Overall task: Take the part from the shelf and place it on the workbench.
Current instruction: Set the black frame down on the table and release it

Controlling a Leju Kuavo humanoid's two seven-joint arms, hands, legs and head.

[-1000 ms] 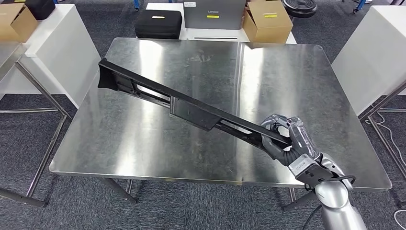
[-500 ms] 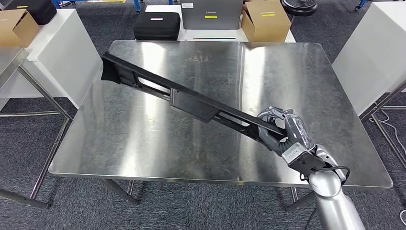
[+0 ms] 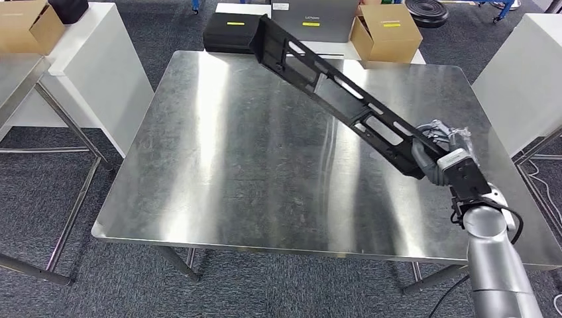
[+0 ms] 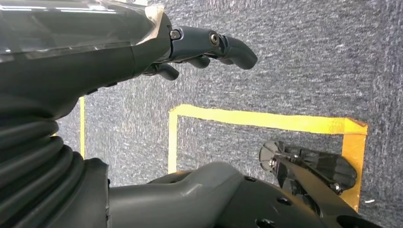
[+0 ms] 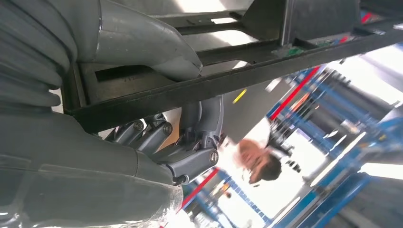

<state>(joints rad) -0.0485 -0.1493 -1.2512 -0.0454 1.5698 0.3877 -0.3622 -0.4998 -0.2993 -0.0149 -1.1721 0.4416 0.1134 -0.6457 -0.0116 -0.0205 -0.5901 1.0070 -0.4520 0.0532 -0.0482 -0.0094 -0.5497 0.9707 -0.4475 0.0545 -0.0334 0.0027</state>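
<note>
My right hand (image 5: 157, 123) grips the black part (image 5: 228, 76), thumb on one side of its rail, fingers (image 5: 190, 142) curled round the other. Beyond it I see a blurred person (image 5: 259, 164) and blue racking (image 5: 332, 190).

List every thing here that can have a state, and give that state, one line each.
Long black part: held at one end, slanting up over the table.
Right hand: gripping the part.
Left hand: empty, fingers nearly straight, over the carpet.
Steel workbench: bare top.
Cardboard box: flaps open.
Black case: closed.
</note>
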